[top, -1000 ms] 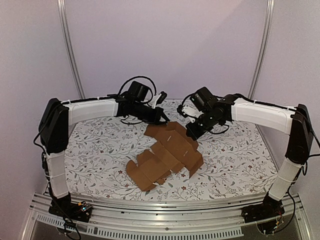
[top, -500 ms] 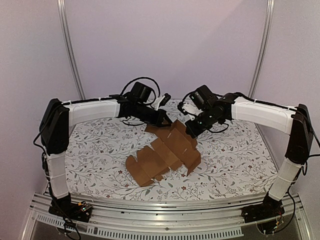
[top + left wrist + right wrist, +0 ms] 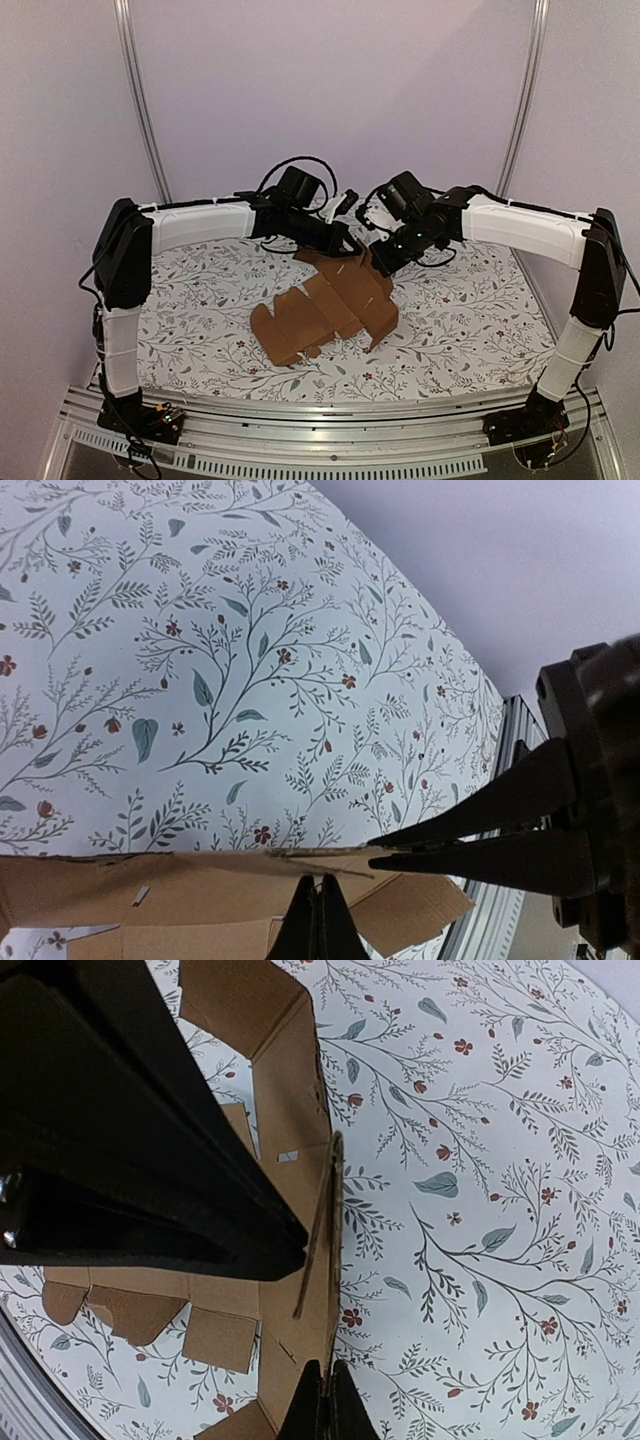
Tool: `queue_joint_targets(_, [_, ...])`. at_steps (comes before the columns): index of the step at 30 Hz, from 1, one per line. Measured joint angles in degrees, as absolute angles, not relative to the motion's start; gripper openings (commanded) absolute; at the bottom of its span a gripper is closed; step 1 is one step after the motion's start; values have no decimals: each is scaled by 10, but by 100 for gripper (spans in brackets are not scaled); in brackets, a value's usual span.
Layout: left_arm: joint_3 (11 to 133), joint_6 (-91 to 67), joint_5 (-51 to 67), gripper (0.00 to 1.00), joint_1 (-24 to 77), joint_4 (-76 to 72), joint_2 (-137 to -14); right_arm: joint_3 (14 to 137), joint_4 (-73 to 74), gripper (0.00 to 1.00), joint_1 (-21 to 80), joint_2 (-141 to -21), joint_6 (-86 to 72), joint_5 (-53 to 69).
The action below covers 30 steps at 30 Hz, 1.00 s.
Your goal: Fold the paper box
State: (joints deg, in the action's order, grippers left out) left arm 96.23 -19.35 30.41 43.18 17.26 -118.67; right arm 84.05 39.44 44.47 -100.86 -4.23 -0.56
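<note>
The paper box [image 3: 330,305] is a flat brown die-cut sheet on the floral table, with its far end raised off the cloth. My left gripper [image 3: 350,247] is shut on the raised far edge. My right gripper [image 3: 377,266] is shut on the same edge just to its right. In the left wrist view my left gripper [image 3: 320,920] pinches the cardboard [image 3: 150,900], and the right gripper [image 3: 375,848] grips the edge beside it. In the right wrist view my right gripper [image 3: 325,1400] pinches a flap of the sheet [image 3: 290,1060], and the left gripper [image 3: 300,1250] is close on the left.
The floral cloth [image 3: 200,300] covers the table. A metal rail [image 3: 330,440] runs along the near edge by the arm bases. Two metal uprights [image 3: 140,100] stand at the back against pale walls.
My left gripper has moved right along the sheet's far edge, closer to the right gripper. The far end of the sheet has risen and the near end has shifted slightly.
</note>
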Motion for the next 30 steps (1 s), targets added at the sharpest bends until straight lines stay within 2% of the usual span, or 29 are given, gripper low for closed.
queue_joint_targets(12, [968,-189,258,0,442,180,-1193,827,392,0,446,-1002,-51,-31])
queue_joint_targets(30, [884,-145,77,0,437,266,-1124,806,391,0,435,-1002,-53,-18])
